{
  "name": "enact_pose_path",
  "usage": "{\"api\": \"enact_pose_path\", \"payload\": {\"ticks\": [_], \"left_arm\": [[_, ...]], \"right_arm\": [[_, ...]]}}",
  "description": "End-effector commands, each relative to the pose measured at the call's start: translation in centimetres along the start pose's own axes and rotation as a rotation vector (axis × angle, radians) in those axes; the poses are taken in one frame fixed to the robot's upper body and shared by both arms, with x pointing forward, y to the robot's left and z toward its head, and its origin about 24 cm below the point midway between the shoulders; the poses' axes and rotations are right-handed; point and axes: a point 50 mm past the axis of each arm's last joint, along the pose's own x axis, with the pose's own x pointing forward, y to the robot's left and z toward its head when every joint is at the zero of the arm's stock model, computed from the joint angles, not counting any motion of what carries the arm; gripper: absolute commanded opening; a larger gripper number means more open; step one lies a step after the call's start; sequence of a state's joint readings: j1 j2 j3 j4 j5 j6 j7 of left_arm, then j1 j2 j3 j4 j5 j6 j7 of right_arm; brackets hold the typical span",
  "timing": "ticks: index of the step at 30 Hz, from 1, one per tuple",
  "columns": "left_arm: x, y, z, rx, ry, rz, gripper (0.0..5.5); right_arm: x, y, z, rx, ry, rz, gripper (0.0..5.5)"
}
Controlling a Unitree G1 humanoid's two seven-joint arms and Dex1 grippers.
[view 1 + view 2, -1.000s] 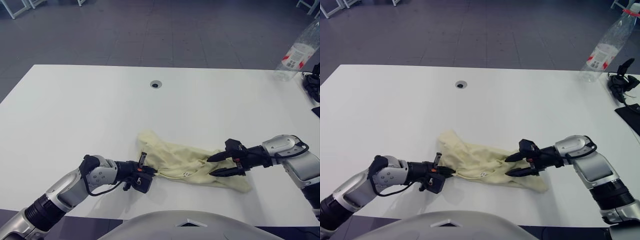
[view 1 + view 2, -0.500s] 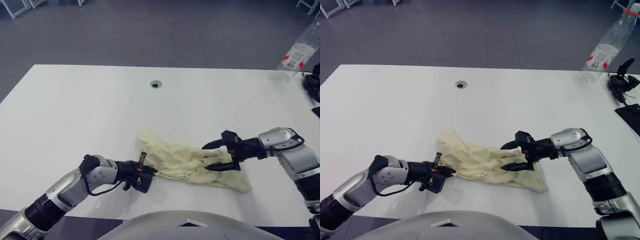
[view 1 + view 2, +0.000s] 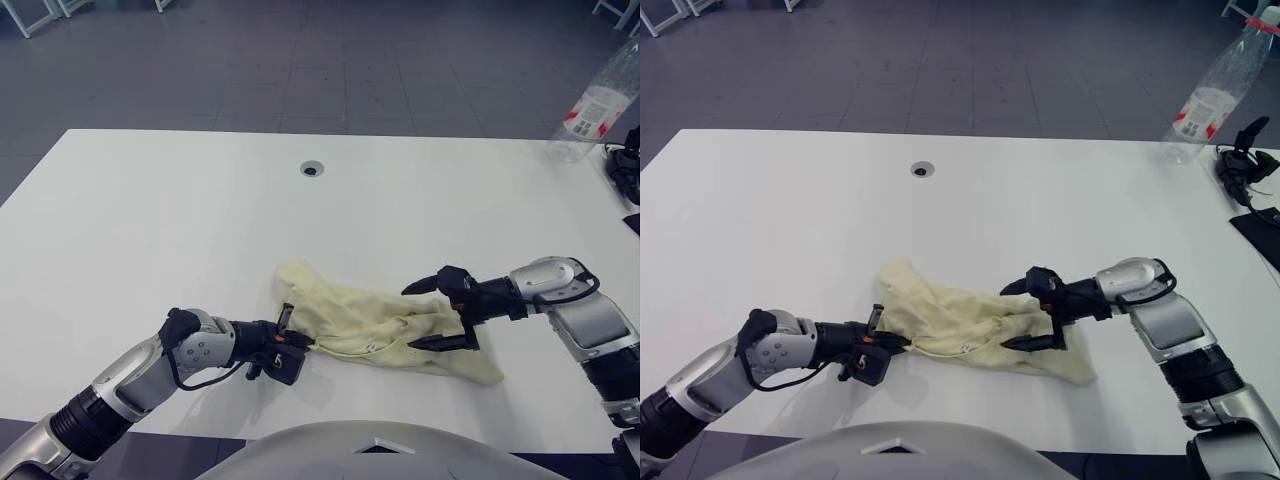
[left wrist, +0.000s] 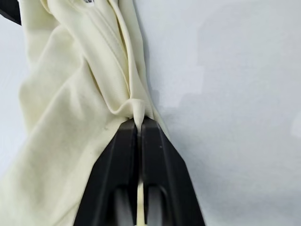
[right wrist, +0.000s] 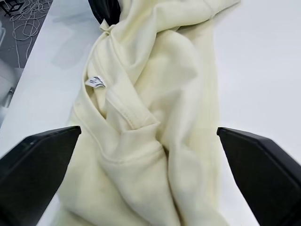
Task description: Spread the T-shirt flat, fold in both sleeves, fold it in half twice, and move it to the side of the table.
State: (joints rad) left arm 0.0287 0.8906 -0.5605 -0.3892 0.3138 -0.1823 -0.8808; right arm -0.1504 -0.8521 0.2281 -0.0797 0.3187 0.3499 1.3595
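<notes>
A pale yellow T-shirt lies crumpled in a long bunch near the front edge of the white table. My left gripper is shut on a fold of the shirt at its near left end; the pinched cloth shows between the black fingers. My right gripper is open wide over the shirt's right part, one fingertip above the cloth and one low by it. Between these fingers the collar with a small white label is in sight.
A clear plastic bottle stands at the back right corner, with black cables beside it. A small round hole sits in the tabletop behind the shirt. The left and back of the table are bare.
My right gripper has moved left along the shirt and opened its fingers wider. The left gripper and the cloth in it have stayed put.
</notes>
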Motion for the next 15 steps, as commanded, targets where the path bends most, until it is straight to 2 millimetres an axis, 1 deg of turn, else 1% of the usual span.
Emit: {"api": "enact_pose_path", "payload": {"ticks": [1,5,10,15], "left_arm": [[0.2,-4.4,-3.8,-0.127,0.236,-0.246,0.0],[0.2,-4.3,-3.8,-0.127,0.238,-0.244,0.0],[0.2,-4.2,-3.8,-0.124,0.238,-0.243,0.0],[0.2,-4.1,-3.9,-0.124,0.239,-0.243,0.0]], "right_arm": [[-0.9,-0.3,1.6,-0.037,-0.062,-0.022,5.39],[-0.9,0.6,1.3,0.012,-0.058,0.048,4.73],[0.0,1.6,0.1,0.047,-0.014,0.094,3.8],[0.7,1.8,-0.6,0.055,0.018,0.104,3.02]]}}
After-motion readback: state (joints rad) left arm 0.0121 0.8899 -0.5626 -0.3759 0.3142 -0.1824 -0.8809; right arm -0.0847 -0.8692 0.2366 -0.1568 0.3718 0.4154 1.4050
